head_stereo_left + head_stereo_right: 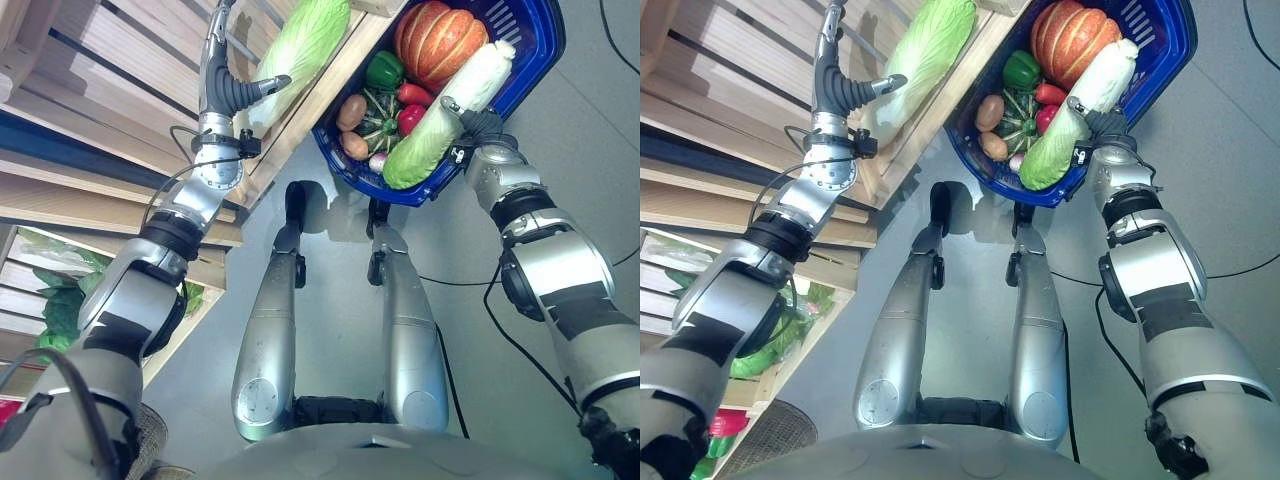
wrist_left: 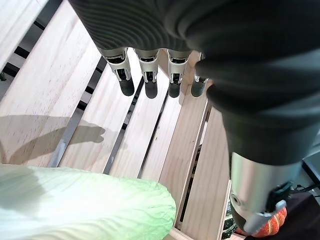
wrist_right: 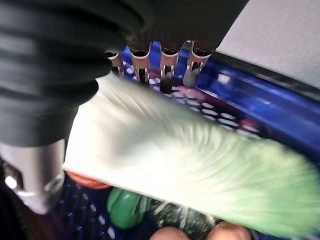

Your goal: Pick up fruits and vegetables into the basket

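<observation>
My right hand (image 1: 468,125) is letting go of a cabbage (image 1: 440,118) in the blue basket (image 1: 535,55) (already well loaded), while my left hand (image 1: 222,88) hovers, fingers released, beside another cabbage (image 1: 305,45) on the wooden shelf (image 1: 130,90).

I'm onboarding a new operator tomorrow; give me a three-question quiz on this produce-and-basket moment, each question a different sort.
1. True or false: the long pale-green napa cabbage lies across the blue plastic basket at the right hand.
2. Which vegetable lies on the slatted wooden shelf beside the left hand? A) orange ribbed pumpkin B) second green napa cabbage C) green bell pepper
3. Fill in: the left hand's fingers are ____ and hold nothing.

Key: 1 true; 2 B; 3 straight.
</observation>
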### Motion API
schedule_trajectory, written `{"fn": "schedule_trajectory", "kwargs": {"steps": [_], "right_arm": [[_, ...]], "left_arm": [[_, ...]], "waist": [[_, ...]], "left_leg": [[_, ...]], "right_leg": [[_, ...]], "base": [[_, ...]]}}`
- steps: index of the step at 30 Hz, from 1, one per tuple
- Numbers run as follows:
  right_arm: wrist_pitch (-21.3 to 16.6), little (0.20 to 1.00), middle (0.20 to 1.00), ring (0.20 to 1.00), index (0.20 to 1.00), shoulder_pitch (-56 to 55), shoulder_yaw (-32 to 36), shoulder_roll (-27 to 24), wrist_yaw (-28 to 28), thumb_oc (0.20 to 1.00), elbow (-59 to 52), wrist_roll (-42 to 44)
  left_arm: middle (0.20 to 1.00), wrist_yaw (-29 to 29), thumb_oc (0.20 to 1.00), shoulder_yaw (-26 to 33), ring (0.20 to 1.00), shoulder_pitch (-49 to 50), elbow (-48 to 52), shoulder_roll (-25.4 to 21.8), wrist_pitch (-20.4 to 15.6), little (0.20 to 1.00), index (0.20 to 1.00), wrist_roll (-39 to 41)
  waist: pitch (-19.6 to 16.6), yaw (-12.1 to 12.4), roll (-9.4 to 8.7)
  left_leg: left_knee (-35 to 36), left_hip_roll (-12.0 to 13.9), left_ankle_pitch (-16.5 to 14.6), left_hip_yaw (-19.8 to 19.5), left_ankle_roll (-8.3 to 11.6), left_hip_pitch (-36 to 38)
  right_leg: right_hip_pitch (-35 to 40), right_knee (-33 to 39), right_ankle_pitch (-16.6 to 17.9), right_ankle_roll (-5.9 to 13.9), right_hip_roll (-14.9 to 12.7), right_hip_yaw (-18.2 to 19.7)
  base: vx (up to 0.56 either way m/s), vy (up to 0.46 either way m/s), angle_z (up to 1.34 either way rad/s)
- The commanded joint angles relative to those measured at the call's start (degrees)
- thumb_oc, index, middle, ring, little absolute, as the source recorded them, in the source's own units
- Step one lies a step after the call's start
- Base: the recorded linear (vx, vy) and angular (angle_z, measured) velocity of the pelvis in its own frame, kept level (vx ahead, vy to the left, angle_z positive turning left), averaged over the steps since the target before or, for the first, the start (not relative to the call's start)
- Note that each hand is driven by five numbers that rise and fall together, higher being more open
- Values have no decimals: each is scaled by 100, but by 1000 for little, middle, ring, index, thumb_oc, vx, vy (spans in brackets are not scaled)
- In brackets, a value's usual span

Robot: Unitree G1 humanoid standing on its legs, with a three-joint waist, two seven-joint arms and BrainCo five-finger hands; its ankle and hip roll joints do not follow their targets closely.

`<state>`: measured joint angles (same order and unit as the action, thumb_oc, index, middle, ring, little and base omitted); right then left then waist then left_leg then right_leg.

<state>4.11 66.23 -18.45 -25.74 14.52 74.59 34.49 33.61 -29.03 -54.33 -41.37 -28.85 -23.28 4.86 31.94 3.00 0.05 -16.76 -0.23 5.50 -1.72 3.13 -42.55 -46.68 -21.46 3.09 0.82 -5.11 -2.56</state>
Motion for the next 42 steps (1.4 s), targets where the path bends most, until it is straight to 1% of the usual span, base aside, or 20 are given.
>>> {"fn": "schedule_trajectory", "kwargs": {"steps": [1, 5, 10, 14, 16, 19, 20, 22, 25, 27, 28, 29, 32, 33, 36, 38, 42], "right_arm": [[-68, 1000, 1000, 1000, 1000, 26, -41, -361, 138, 1000, 38, 134], [-87, 1000, 1000, 1000, 1000, 22, -20, -374, 169, 1000, 26, 191], [-242, 1000, 1000, 1000, 1000, -4, 4, -362, 163, 1000, -29, 201], [-515, 1000, 1000, 1000, 1000, -40, 14, -354, 158, 1000, -125, 182], [-767, 1000, 1000, 1000, 1000, -72, 20, -349, 210, 1000, -224, 155], [-1182, 1000, 1000, 1000, 1000, -194, 67, -310, 435, 1000, -490, 67], [-1376, 1000, 1000, 1000, 1000, -264, 84, -296, 522, 1000, -603, 2], [-1614, 1000, 1000, 1000, 1000, -372, 105, -292, 686, 1000, -829, -100], [-1778, 1000, 1000, 1000, 1000, -539, 99, -271, 915, 1000, -1214, -163], [-1969, 1000, 1000, 1000, 1000, -725, 149, -273, 1176, 1000, -1570, -220], [-1967, 1000, 1000, 1000, 1000, -728, 150, -272, 1179, 1000, -1574, -222], [-2094, 1000, 1000, 1000, 1000, -831, 176, -275, 1309, 1000, -1721, -304], [-2244, 1000, 1000, 1000, 1000, -985, 191, -279, 1509, 1000, -1915, -454], [-2289, 1000, 1000, 1000, 1000, -1097, 172, -278, 1661, 1000, -2064, -533], [-2335, 1000, 1000, 1000, 1000, -1206, 162, -301, 1851, 1000, -2178, -568], [-2366, 1000, 1000, 1000, 1000, -1326, 165, -342, 1994, 1000, -2263, -528], [-2442, 1000, 1000, 1000, 1000, -1408, 184, -331, 2107, 1000, -2121, -485]], "left_arm": [[1000, 213, 1000, 262, 1000, 8, 103, 279, -299, 1000, 1000, 35], [1000, 242, 1000, 256, 1000, 54, 100, 285, -217, 1000, 1000, 7], [1000, 259, 1000, 272, 1000, 72, 14, 260, 85, 1000, 1000, 121], [1000, 231, 1000, 292, 1000, 70, -56, 208, 320, 1000, 1000, 174], [1000, 204, 1000, 295, 1000, 80, -147, 195, 432, 1000, 1000, 168], [1000, 185, 1000, 280, 1000, 80, -216, 163, 638, 1000, 1000, 127], [1000, 179, 1000, 272, 1000, 81, -255, 139, 694, 1000, 1000, 123], [1000, 174, 1000, 294, 1000, 71, -320, 123, 798, 1000, 1000, 77], [1000, 220, 1000, 307, 1000, 76, -391, 117, 907, 1000, 1000, 20], [1000, 210, 1000, 314, 1000, 73, -466, 92, 1081, 1000, 1000, -11], [1000, 210, 1000, 313, 1000, 73, -465, 92, 1082, 1000, 1000, -11], [1000, 188, 1000, 309, 1000, 50, -555, 76, 1160, 1000, 1000, -42], [1000, 180, 1000, 279, 1000, 6, -692, 60, 1251, 1000, 1000, -147], [1000, 179, 1000, 234, 1000, -42, -800, 41, 1330, 1000, 1000, -168], [1000, 140, 1000, 173, 1000, -117, -983, 14, 1467, 1000, 1000, -204], [1000, 16, 1000, 132, 1000, -197, -1233, -39, 1588, 1000, 1000, -154], [1000, -97, 1000, 49, 1000, -346, -1613, -60, 1676, 1000, 1000, -83]], "waist": [[-215, -40, 513], [-215, -45, 514], [-215, -72, 497], [-215, -96, 474], [-215, -120, 450], [-215, -179, 404], [-215, -208, 384], [-215, -261, 351], [-215, -337, 314], [-215, -411, 286], [-215, -410, 285], [-215, -460, 269], [-215, -519, 240], [-215, -567, 221], [-215, -629, 198], [-215, -701, 177], [-215, -778, 162]], "left_leg": [[-196, -260, -335, -25, 65, -111], [-191, -266, -338, -23, 68, -92], [-159, -256, -338, -1, 63, -26], [-131, -240, -335, 22, 61, 44], [-109, -231, -330, 35, 60, 87], [-94, -211, -327, 70, 68, 136], [-91, -197, -326, 92, 71, 146], [-68, -186, -323, 121, 74, 168], [-49, -167, -321, 161, 78, 187], [-52, -157, -333, 191, 83, 197], [-52, -157, -333, 191, 83, 198], [-44, -147, -339, 210, 82, 205], [-27, -130, -342, 242, 82, 226], [-9, -121, -346, 263, 82, 256], [-6, -109, -358, 286, 83, 288], [-10, -94, -356, 317, 91, 292], [-3, -61, -357, 370, 100, 300]], "right_leg": [[103, -274, -323, 366, 186, -328], [124, -257, -322, 363, 185, -323], [188, -223, -316, 364, 204, -305], [254, -194, -310, 361, 218, -296], [290, -183, -309, 357, 235, -289], [342, -166, -306, 357, 261, -264], [351, -160, -300, 359, 272, -248], [374, -126, -295, 354, 295, -220], [383, -105, -291, 350, 323, -180], [387, -100, -296, 350, 340, -143], [388, -101, -296, 350, 341, -142], [390, -91, -298, 351, 351, -122], [403, -78, -299, 353, 362, -98], [423, -65, -301, 354, 372, -83], [461, -37, -309, 351, 372, -61], [458, -45, -317, 345, 385, -44], [466, -32, -330, 337, 393, -15]], "base": [[0, 0, 0], [0, 0, 0], [0, 0, 0], [0, 0, 0], [0, 0, 0], [0, 0, 0], [0, 0, 0], [0, 0, 0], [-11, 37, -2], [-8, 36, -8], [-13, 37, -13], [-10, 21, -12], [-9, 21, -9], [-3, 24, -9], [4, 25, -10], [5, 43, -7], [5, 35, -7]]}}
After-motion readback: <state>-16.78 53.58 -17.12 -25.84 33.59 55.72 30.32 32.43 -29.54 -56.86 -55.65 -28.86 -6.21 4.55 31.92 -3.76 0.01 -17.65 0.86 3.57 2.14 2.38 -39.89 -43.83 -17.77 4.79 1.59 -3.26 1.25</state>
